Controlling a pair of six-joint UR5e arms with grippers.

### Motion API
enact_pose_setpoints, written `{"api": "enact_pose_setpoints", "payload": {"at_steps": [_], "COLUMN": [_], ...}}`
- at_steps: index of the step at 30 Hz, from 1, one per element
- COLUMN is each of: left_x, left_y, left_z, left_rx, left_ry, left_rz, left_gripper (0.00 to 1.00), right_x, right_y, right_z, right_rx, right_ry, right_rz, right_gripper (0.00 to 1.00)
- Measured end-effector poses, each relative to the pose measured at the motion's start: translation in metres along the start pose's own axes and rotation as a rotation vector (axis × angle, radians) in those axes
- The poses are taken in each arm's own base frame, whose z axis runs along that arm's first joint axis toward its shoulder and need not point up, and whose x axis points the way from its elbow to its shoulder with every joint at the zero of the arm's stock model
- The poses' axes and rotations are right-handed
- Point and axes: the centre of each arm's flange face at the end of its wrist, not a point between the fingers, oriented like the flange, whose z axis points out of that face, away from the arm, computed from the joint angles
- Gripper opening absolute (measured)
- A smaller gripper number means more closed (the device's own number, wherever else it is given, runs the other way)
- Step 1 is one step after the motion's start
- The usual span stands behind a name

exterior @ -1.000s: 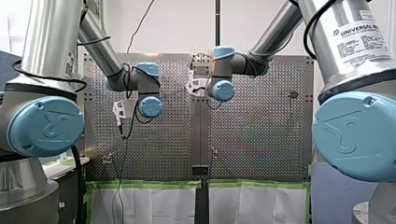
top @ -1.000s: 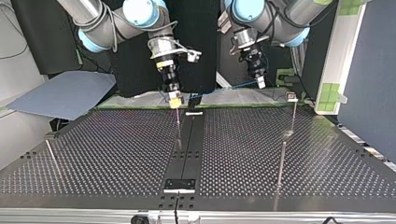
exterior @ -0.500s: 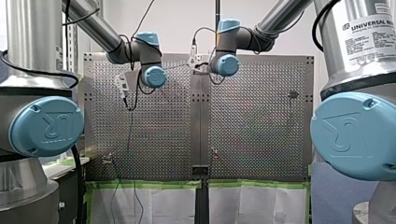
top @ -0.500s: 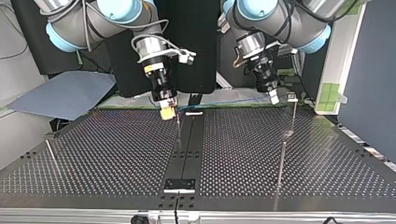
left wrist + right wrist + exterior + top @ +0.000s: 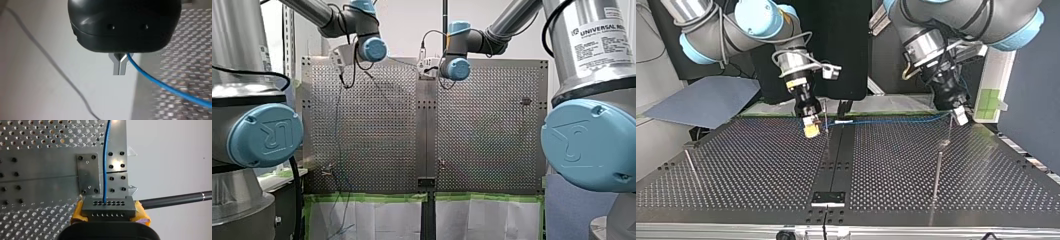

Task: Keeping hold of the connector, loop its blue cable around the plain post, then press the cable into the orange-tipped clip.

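Observation:
My right gripper (image 5: 108,213) is shut on a dark grey connector (image 5: 107,205), yellow pads (image 5: 78,213) on either side. A blue cable (image 5: 105,160) leaves the connector over the perforated table. In the top view my right gripper (image 5: 811,128) hangs just left of a thin plain post (image 5: 827,142). The blue cable (image 5: 886,120) runs taut from there rightward to my left gripper (image 5: 960,116). My left gripper (image 5: 119,71) has its metal fingers pressed together, with the cable (image 5: 160,85) coming out at their root. A second thin post (image 5: 949,131) stands right under it; its top is hidden.
Two more thin posts stand on the table (image 5: 746,165), one at the top view's near left (image 5: 690,167) and one at the near right (image 5: 937,172). A black strip (image 5: 836,160) runs down the table's middle. A grey sheet (image 5: 701,100) lies beyond the far left edge.
Both arms swung toward the top view's camera. My left gripper went to that view's right, drawing the cable out taut. My right gripper shifted slightly left and lower, beside the thin post.

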Motion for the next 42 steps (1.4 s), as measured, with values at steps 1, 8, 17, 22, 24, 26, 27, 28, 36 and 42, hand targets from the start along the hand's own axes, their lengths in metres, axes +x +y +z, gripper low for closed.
{"api": "enact_pose_setpoints", "payload": {"at_steps": [1, 8, 17, 22, 24, 26, 27, 28, 36, 42], "left_x": [-0.005, -0.024, -0.025, -0.009, -0.002, 0.003, 0.005, 0.007, 0.017, 0.016], "left_y": [-0.001, -0.013, -0.013, -0.008, -0.005, -0.003, -0.002, -0.001, 0.006, 0.016], "left_z": [0.002, 0.023, 0.068, 0.089, 0.098, 0.107, 0.111, 0.114, 0.157, 0.185], "left_rx": [0.001, 0.031, 0.040, 0.039, 0.038, 0.036, 0.035, 0.035, 0.034, 0.038], "left_ry": [-0.003, -0.003, 0.018, 0.054, 0.071, 0.086, 0.092, 0.098, 0.111, 0.099], "left_rz": [-0.003, 0.010, 0.054, 0.096, 0.107, 0.113, 0.115, 0.117, 0.124, 0.114], "left_gripper": [0.01, 0.01, 0.01, 0.01, 0.01, 0.01, 0.01, 0.01, 0.01, 0.01], "right_x": [0.001, 0.015, 0.024, 0.028, 0.028, 0.027, 0.026, 0.025, 0.016, 0.015], "right_y": [0.000, 0.000, -0.001, -0.002, -0.001, -0.001, -0.001, -0.001, -0.003, -0.004], "right_z": [0.002, 0.014, 0.029, 0.038, 0.041, 0.044, 0.045, 0.047, 0.055, 0.057], "right_rx": [0.005, 0.038, 0.068, 0.082, 0.084, 0.085, 0.086, 0.088, 0.109, 0.116], "right_ry": [0.003, 0.031, 0.058, 0.068, 0.072, 0.073, 0.073, 0.072, 0.072, 0.080], "right_rz": [0.000, -0.002, -0.004, -0.005, -0.005, -0.005, -0.006, -0.006, -0.007, -0.008], "right_gripper": [0.00, 0.00, 0.00, 0.00, 0.00, 0.00, 0.00, 0.00, 0.00, 0.00]}}
